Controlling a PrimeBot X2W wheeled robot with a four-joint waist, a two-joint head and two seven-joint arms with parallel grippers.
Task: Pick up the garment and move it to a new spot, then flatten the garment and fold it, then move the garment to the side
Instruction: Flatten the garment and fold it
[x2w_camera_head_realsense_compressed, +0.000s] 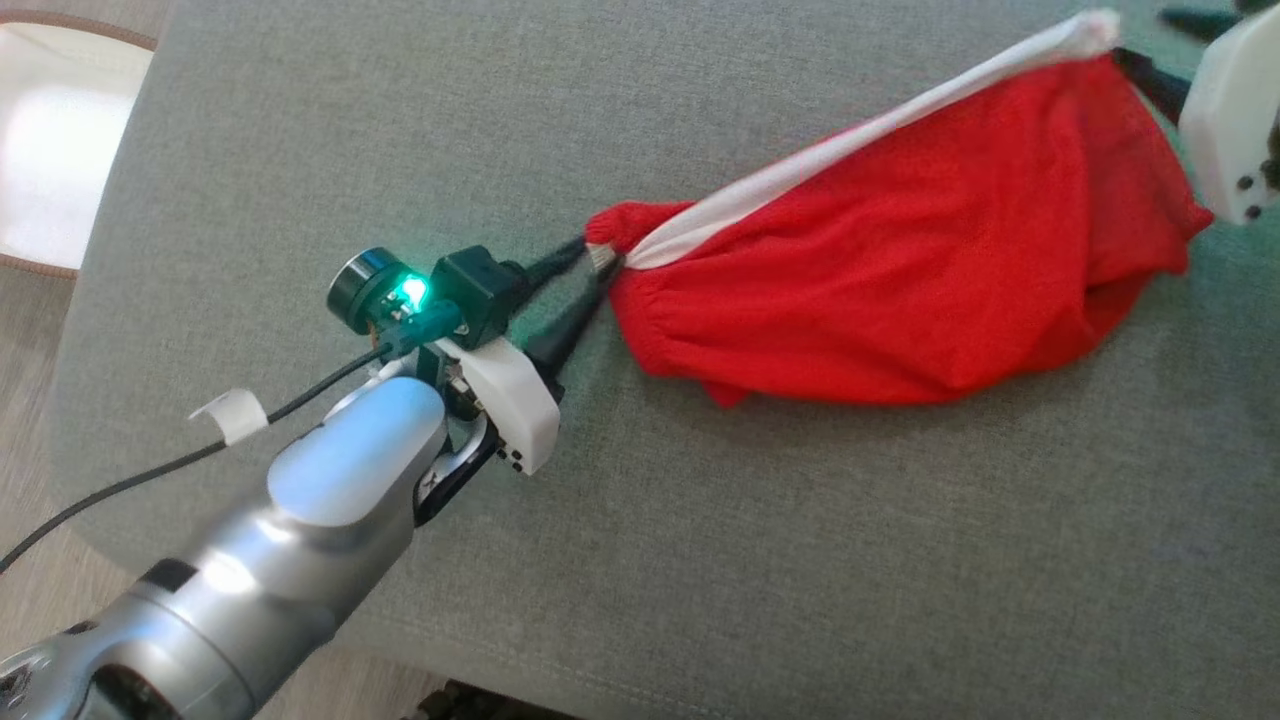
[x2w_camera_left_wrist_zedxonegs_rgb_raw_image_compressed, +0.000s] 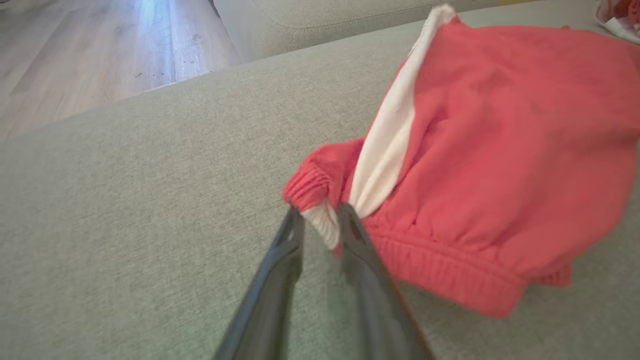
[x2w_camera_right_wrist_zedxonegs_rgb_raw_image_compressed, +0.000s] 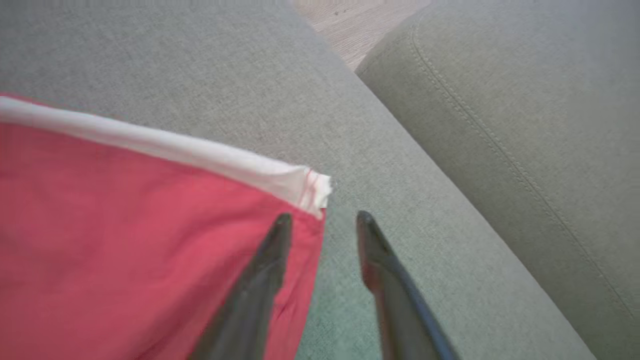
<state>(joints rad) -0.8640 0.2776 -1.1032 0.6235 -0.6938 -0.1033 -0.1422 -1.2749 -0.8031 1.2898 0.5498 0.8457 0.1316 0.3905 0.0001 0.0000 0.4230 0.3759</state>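
One garment (x2w_camera_head_realsense_compressed: 900, 270) corner loose between left claw's fingers — right claw (x2w_camera_right_wrist_zedxonegs_rgb_raw_image_compressed: 325, 216) parted too.

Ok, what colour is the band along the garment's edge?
White band, red garment; best in the left wrist view.

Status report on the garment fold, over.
Left claw partly open around garment, white band end. Right claw open at the opposite corner. Garment bunched, not flat, on the grey cushion. Nothing in the way.

The garment (x2w_camera_right_wrist_zedxonegs_rgb_raw_image_compressed: 125, 240) runs off the right wrist view's left edge.
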